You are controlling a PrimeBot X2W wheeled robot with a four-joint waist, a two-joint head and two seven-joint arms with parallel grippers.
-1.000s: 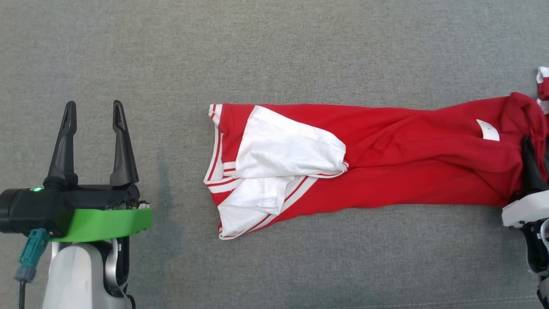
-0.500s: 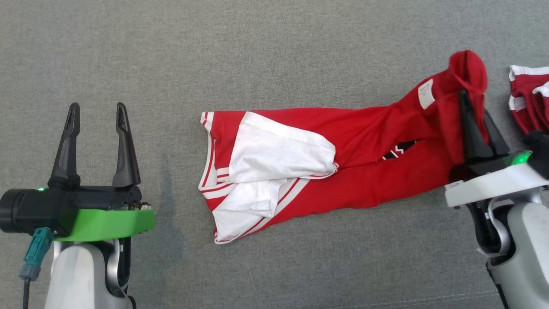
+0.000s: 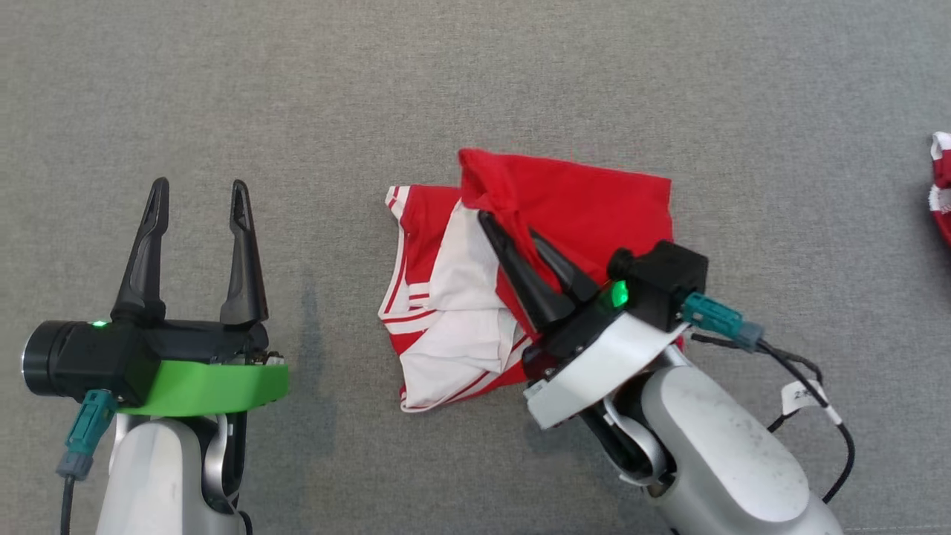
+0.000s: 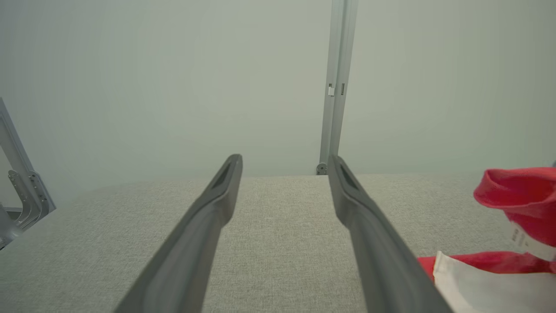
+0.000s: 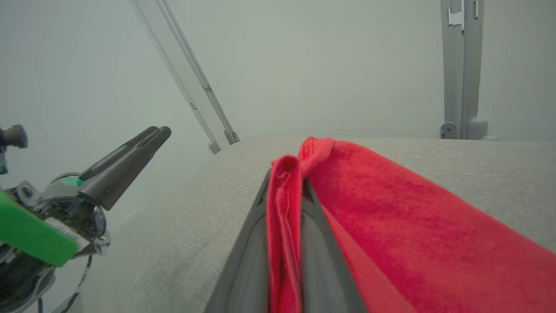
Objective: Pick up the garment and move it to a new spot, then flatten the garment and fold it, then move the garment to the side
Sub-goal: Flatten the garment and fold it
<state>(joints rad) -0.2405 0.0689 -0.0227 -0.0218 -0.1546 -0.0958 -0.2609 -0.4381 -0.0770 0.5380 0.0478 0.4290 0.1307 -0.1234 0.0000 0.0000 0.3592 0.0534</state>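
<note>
**Item 1: garment** (image 3: 594, 200). Red cloth with white panels and red-and-white striped trim. You find it near the middle of the grey fabric surface (image 3: 475, 74), doubled over itself. A plain red layer lies across its upper right part. The white panels and striped end show at the left and lower side.

**Item 2: right gripper** (image 3: 508, 224). Your jaws are clamped on a bunched red edge of the garment, near its upper left corner. The fingers point up and left in the head view, over the white panel. From the right wrist, red cloth runs between the two fingers and drapes off to the right. From the left wrist, that pinched fold stands raised above the surface, with a white label (image 4: 525, 239) just under it.

**Item 3: left gripper** (image 3: 199, 183). Your jaws stand wide apart with nothing between them. It sits well to the left of the garment, clear of it, over bare surface. A green bracket (image 3: 200, 386) sits behind the fingers.

**Item 4: second red-and-white cloth** (image 3: 942, 186). It lies at the right edge of the head view, well apart from the garment.

**Item 5: cable** (image 3: 810, 371). Dark, tagged, with a teal plug (image 3: 713, 316). It trails from your right wrist.

**Item 6: pale metal post** (image 4: 336, 87). It stands beyond the far edge of the surface.
</note>
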